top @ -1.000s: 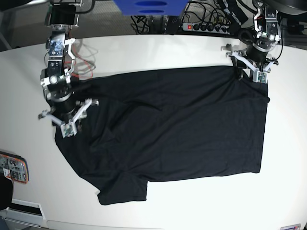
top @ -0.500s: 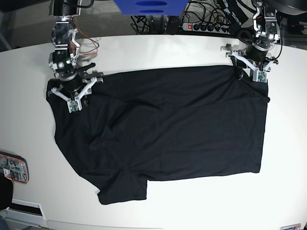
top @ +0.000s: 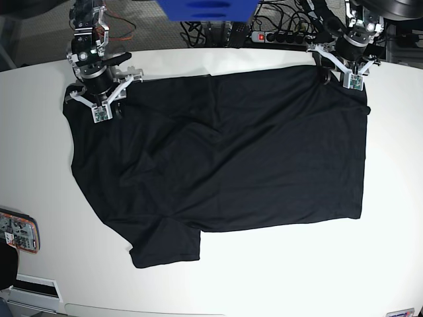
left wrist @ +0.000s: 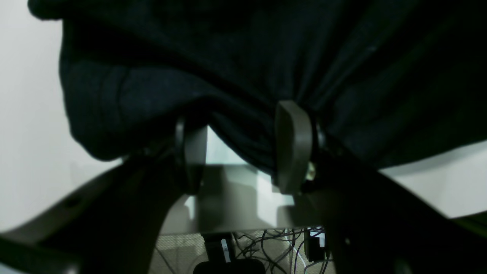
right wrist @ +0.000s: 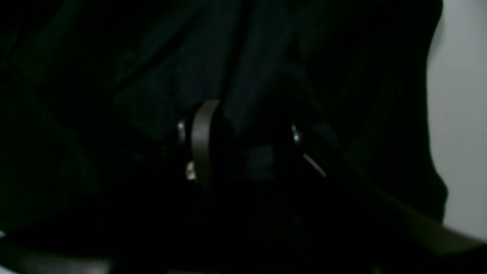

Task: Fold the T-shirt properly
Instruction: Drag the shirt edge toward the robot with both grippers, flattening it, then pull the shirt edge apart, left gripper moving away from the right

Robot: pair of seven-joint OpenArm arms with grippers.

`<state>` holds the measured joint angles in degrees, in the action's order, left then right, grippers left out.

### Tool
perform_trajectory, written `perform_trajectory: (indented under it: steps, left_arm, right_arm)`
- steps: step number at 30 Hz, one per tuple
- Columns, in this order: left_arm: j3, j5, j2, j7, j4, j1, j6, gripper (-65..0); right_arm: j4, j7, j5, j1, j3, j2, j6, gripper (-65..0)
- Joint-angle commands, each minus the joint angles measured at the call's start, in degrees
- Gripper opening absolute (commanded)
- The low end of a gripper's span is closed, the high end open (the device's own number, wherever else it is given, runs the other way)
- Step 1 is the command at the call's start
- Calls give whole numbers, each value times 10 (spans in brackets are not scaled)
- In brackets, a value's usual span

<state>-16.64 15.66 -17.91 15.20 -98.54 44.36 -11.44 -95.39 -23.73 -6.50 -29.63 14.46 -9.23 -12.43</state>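
The black T-shirt (top: pixel 231 152) lies spread on the white table (top: pixel 297 277), one sleeve pointing to the front left. My left gripper (top: pixel 348 76) sits on the shirt's far right corner. In the left wrist view the cloth (left wrist: pixel 228 57) bunches between its fingers (left wrist: pixel 293 148), with folds running to the left gripper (left wrist: pixel 241 152). My right gripper (top: pixel 100 111) sits on the far left corner. The right wrist view is very dark: black fabric (right wrist: pixel 228 57) fills it and wraps the right gripper (right wrist: pixel 245 148). Both are part open on the cloth.
A power strip (top: pixel 281 36) and tangled cables lie behind the table's back edge, next to a blue object (top: pixel 205 8). An orange device (top: pixel 16 231) lies at the table's left edge. Bare table shows in front of and to the right of the shirt.
Both grippers have moved toward the table's back edge, and the shirt's far edge went with them. The right gripper travelled furthest, from the left side up to the far left corner.
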Motion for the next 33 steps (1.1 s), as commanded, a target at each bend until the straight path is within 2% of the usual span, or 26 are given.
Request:
perform_trajectory:
  steps: [1, 13, 18, 27, 33]
  left_arm:
    - [-3, -37, 2, 120, 18, 24, -2, -377]
    - [-50, -40, -2, 120, 14, 54, -4, -377]
    - [-51, -40, -21, 119, 16, 65, -4, -377]
    - [-52, -40, -22, 118, 17, 50, -4, -377]
    - [-52, -40, -37, 118, 14, 49, -4, -377]
  right_arm:
    - [8, -74, -23, -29, 0, -2, -15, -429]
    - [6, -74, -23, -69, 3, -3, -15, -429]
    - [-12, -74, -23, -74, 18, -3, -15, -429]
    - [-22, -74, -23, -94, 34, -3, -15, -429]
    - [-38, -74, -23, -101, 32, -3, -15, -429]
